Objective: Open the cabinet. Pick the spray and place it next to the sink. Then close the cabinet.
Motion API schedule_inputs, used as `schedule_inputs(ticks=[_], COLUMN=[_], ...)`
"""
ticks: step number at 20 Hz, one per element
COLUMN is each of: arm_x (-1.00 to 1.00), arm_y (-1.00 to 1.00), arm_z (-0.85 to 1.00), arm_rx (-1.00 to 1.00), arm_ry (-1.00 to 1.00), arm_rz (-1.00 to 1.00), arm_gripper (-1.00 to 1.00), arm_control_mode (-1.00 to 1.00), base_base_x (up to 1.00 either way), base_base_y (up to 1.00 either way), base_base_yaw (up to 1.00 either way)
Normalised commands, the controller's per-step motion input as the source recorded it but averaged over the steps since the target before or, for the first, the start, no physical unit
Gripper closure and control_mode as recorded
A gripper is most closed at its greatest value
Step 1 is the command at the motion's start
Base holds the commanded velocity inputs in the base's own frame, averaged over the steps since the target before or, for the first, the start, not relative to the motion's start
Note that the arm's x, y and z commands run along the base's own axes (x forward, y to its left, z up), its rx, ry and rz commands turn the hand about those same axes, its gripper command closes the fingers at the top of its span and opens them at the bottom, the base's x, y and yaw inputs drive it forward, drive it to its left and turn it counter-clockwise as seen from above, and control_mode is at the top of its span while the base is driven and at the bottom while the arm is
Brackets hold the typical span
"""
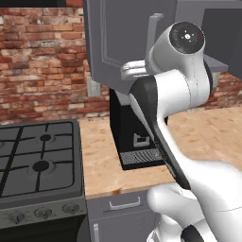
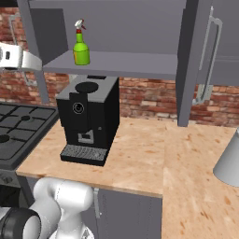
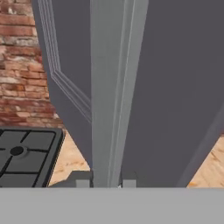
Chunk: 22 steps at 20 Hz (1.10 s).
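Note:
The cabinet (image 2: 121,63) stands open above the counter, both grey doors swung out. On its inner shelf, at the left, the yellow-green spray (image 2: 81,44) stands upright. In the hand view my gripper (image 3: 106,183) is shut on the left door's vertical silver handle (image 3: 111,96), which runs up between the two fingertips (image 3: 83,181). From the left base view the same door (image 1: 118,42) hangs behind my arm, with its handle (image 1: 153,33) at the wrist. The right door (image 2: 186,60) is seen edge-on, its handle (image 2: 210,56) beyond it.
A black coffee machine (image 2: 88,116) stands on the wooden counter (image 2: 140,158) under the shelf. To the left is a gas stove (image 1: 38,156). A grey cone-shaped object (image 2: 228,163) sits at the right edge. Grey drawers (image 1: 125,204) run below the counter.

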Motion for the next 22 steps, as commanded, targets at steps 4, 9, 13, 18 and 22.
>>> schedule_inputs(ticks=[4, 9, 13, 18, 22], arm_x=[-0.32, -0.11, -0.18, -0.89, -0.82], arm_y=[0.15, 0.01, 0.00, 0.00, -0.04], arm_z=[0.00, 0.00, 0.00, 0.00, 0.00], arm_rx=[0.00, 0.00, 0.00, 0.00, 0.00], arm_ry=[0.00, 0.00, -0.01, -0.13, -0.14], arm_rz=[0.00, 0.00, 0.00, 0.00, 0.00], arm_gripper=[1.00, 1.00, 1.00, -1.00, -1.00], arm_control_mode=[-1.00, -1.00, -1.00, -1.00, -1.00], base_base_x=[0.00, 0.00, 0.00, 0.00, 0.00], base_base_y=[0.00, 0.00, 0.00, 0.00, 0.00], base_base_yaw=[0.00, 0.00, 0.00, 0.00, 0.00])
